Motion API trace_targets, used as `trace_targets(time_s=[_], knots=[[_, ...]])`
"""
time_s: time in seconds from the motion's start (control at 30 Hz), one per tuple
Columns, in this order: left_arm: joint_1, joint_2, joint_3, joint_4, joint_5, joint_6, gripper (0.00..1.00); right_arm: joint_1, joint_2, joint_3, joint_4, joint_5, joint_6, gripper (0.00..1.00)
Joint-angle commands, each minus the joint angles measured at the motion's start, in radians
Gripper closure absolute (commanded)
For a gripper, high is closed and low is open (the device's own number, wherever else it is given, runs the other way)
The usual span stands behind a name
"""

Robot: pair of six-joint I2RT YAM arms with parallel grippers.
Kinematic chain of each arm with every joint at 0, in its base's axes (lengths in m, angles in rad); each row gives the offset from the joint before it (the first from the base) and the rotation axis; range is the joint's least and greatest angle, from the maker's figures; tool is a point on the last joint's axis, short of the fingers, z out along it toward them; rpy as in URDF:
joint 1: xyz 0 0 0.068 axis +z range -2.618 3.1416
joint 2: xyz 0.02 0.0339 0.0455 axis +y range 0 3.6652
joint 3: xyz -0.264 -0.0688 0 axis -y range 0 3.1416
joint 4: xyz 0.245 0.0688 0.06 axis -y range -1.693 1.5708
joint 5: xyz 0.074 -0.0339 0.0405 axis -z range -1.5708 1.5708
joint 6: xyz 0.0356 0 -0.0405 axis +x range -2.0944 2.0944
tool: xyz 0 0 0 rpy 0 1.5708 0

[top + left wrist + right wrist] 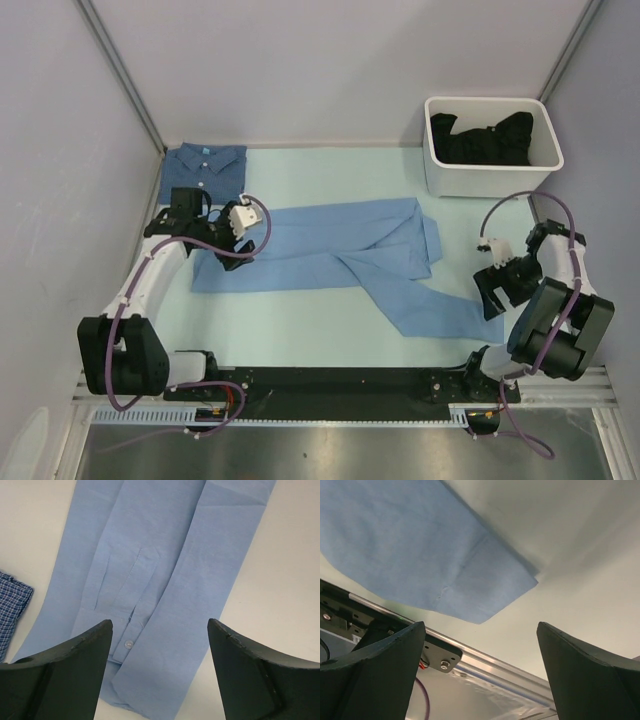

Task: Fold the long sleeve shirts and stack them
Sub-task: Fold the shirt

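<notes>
Beyond the left end of the light blue shirt lies the dark blue shirt, apparently folded; the light one looks half folded and unstacked, with left gripper and right gripper wide open and empty at its ends

Left arm hides part of the sky-blue shirt; perhaps a cuff.
</notes>
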Motion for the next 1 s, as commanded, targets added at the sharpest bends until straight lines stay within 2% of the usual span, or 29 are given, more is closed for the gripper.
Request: trace_targets(time_s=[0.0,0.17,0.27,0.3,0.37,0.4,0.43,0.47,0.5,0.73,0.87,0.97], knots=[[-0.007,-0.018,0.000,0.025,0.057,-0.065,0.17,-0.060,-0.027,-0.085,0.091,0.088,0.162,0.00],[-0.007,-0.047,-0.016,0.063,0.051,-0.111,0.15,-0.034,0.002,-0.131,0.211,0.096,0.316,0.00],[-0.007,-0.055,-0.022,0.078,0.037,-0.139,0.13,0.006,0.063,-0.134,0.246,0.071,0.379,0.06],[-0.009,-0.064,-0.025,0.084,0.031,-0.151,0.11,0.015,0.082,-0.136,0.248,0.063,0.374,0.15],[-0.007,-0.078,-0.029,0.101,0.025,-0.182,0.08,0.037,0.089,-0.143,0.265,0.033,0.370,0.26],[-0.007,-0.096,-0.031,0.108,0.026,-0.193,0.07,0.046,0.085,-0.139,0.263,0.022,0.366,0.48],[-0.007,-0.106,-0.036,0.117,0.026,-0.203,0.01,0.058,0.079,-0.125,0.251,0.011,0.359,0.61],[-0.007,-0.115,-0.036,0.133,0.029,-0.231,0.01,0.075,0.057,-0.116,0.243,-0.019,0.354,0.87],[-0.007,-0.126,-0.036,0.141,0.031,-0.243,0.00,0.084,0.042,-0.107,0.240,-0.026,0.353,1.00],[-0.007,-0.213,-0.029,0.255,0.074,-0.392,0.01,0.189,-0.179,0.011,0.157,-0.099,0.236,1.00],[-0.007,-0.271,-0.055,0.334,0.170,-0.424,0.01,0.265,-0.257,0.100,0.108,-0.168,0.189,1.00],[-0.009,-0.264,-0.033,0.326,0.242,-0.443,0.00,0.371,-0.296,0.169,0.104,-0.205,0.205,1.00]])
